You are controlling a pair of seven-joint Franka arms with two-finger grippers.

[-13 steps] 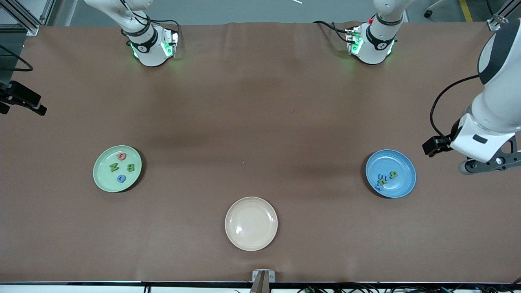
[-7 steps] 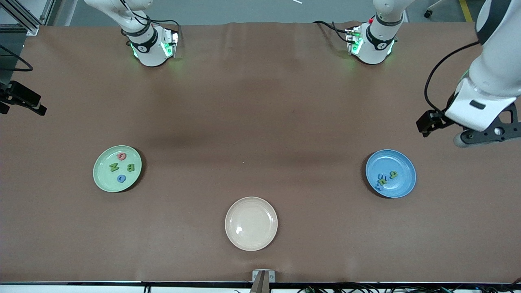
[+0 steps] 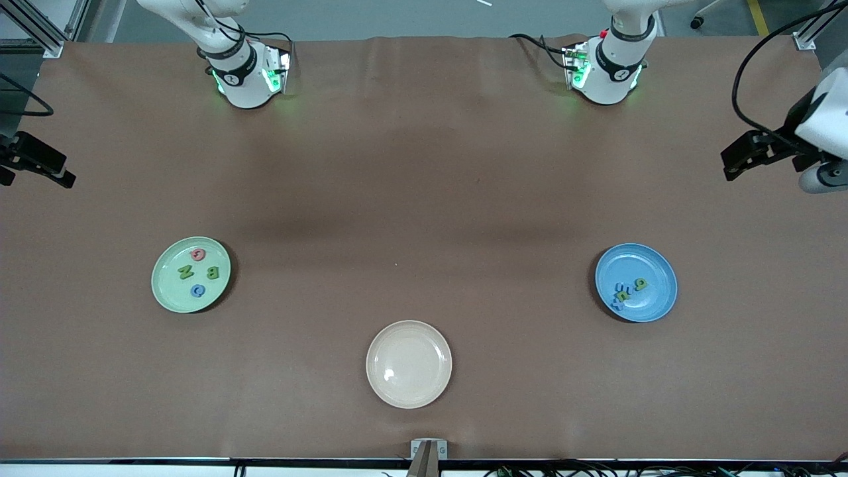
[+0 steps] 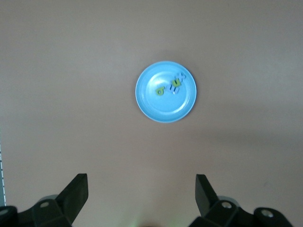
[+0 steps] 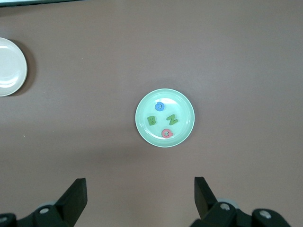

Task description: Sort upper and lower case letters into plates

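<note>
The pale green plate (image 3: 167,283) (image 5: 185,126) lies toward the right arm's end of the table. It holds several letters (image 3: 197,272) (image 5: 162,120): a red one, a green N, a green B and a blue C. Toward the left arm's end lies the blue plate (image 3: 654,303) (image 4: 163,109), with several small green and blue letters (image 3: 629,289) (image 4: 169,87) bunched in it. My left gripper (image 4: 140,182) hangs open and empty high over the table, apart from the blue plate. My right gripper (image 5: 139,184) is open and empty too, high above the green plate's area.
A cream-coloured plate (image 3: 409,364) (image 5: 5,66) with nothing in it sits near the table's front edge, between the two other plates. Brown cloth covers the whole table. The arms' bases (image 3: 246,73) stand along the edge farthest from the front camera.
The left arm's hand has drawn away from beside the blue plate, toward the robots' side and the table's end. The right arm and all plates and letters are unmoved.
</note>
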